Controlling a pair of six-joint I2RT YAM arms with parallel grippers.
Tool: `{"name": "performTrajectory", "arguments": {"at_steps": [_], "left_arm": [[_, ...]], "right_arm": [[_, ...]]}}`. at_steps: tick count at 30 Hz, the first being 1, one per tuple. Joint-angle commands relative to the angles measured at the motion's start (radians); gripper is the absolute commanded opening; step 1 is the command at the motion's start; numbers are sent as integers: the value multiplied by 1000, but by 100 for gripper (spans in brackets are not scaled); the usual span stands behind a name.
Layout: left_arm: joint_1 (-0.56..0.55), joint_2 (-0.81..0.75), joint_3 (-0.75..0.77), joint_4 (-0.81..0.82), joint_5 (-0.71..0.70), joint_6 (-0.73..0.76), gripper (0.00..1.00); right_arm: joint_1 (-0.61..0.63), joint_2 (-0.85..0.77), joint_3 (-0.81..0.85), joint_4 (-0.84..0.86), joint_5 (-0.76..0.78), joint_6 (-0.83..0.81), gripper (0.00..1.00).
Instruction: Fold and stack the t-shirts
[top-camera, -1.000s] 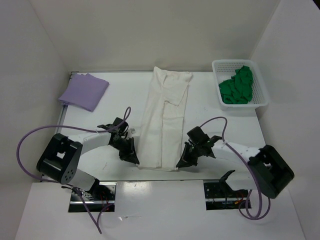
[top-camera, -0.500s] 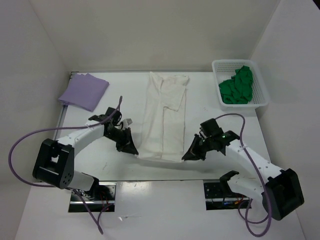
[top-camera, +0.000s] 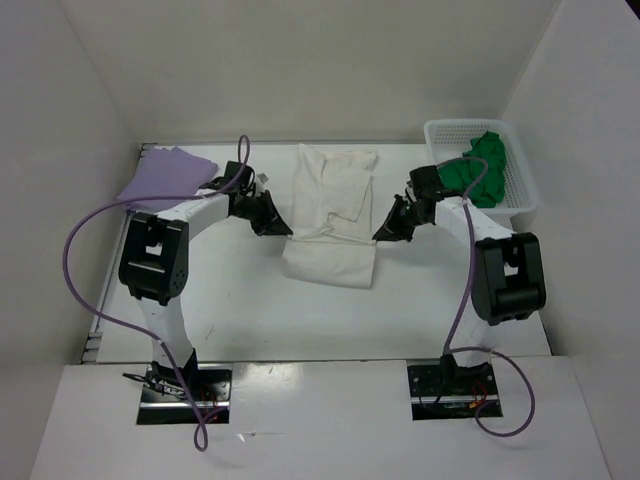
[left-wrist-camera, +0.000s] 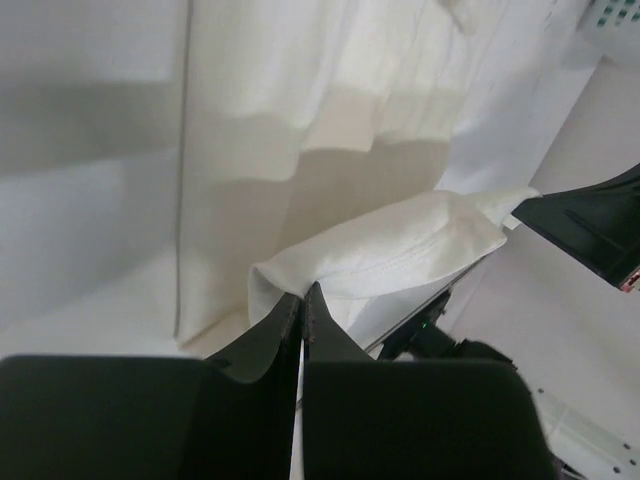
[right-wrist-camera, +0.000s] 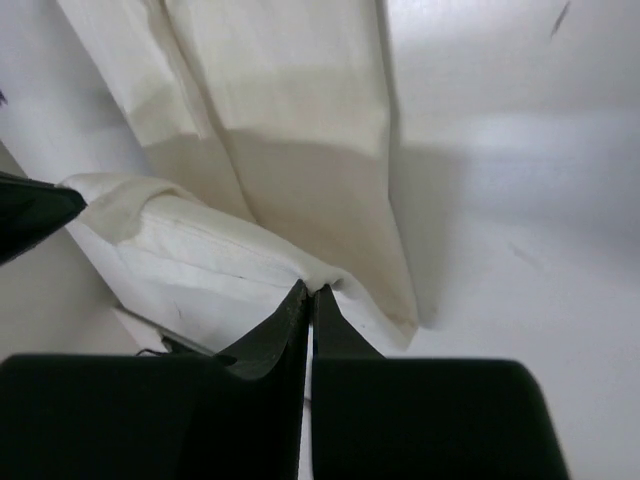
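The cream white t-shirt (top-camera: 331, 215) lies in the middle of the table, its near hem lifted and carried back over its upper half. My left gripper (top-camera: 283, 229) is shut on the hem's left corner (left-wrist-camera: 275, 280). My right gripper (top-camera: 380, 236) is shut on the hem's right corner (right-wrist-camera: 335, 282). Both hold the cloth above the table. The lavender purple t-shirt (top-camera: 165, 180) lies folded at the far left. The bright green t-shirt (top-camera: 476, 172) sits crumpled in the basket at the far right.
The white mesh basket (top-camera: 523, 190) stands at the far right corner. White walls close in the table at the back and both sides. Purple cables loop from both arms over the table's sides.
Both grippers have carried the cream shirt's near hem away from the front edge toward the back, folding the shirt over itself. Both arms now stretch far forward.
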Motion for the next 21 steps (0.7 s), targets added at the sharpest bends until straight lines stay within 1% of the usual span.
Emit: {"name": "performTrajectory", "arguments": {"at_steps": [1,4,7,10,15,16,17,18,19,21], "left_arm": [[18,51,90,74,-51,-43,0],[18,113,159,74,-60,-43,0],[27,164,204,74,-91,-52,0],[37,199,214,132,-81,-75,1],[37,275,277,141,-81,-84,11],[37,294,293,141,-81,-84,13],[37,294,293,141,-81,-84,16],[37,294,293,151,-81,-93,22],[37,273,281,190,-72,-102,37],[37,228,256,236,-90,-121,48]], "right_arm": [[-34,98,102,73,46,-69,0],[-57,190,174,85,56,-80,0],[-68,240,232,107,56,-80,0],[-68,304,307,107,79,-80,0],[-68,405,386,96,102,-89,0],[-68,415,399,96,113,-89,1],[-68,433,415,96,113,-89,4],[-68,433,424,96,113,-89,8],[-68,444,433,87,113,-89,15],[-68,427,444,87,113,-89,24]]}}
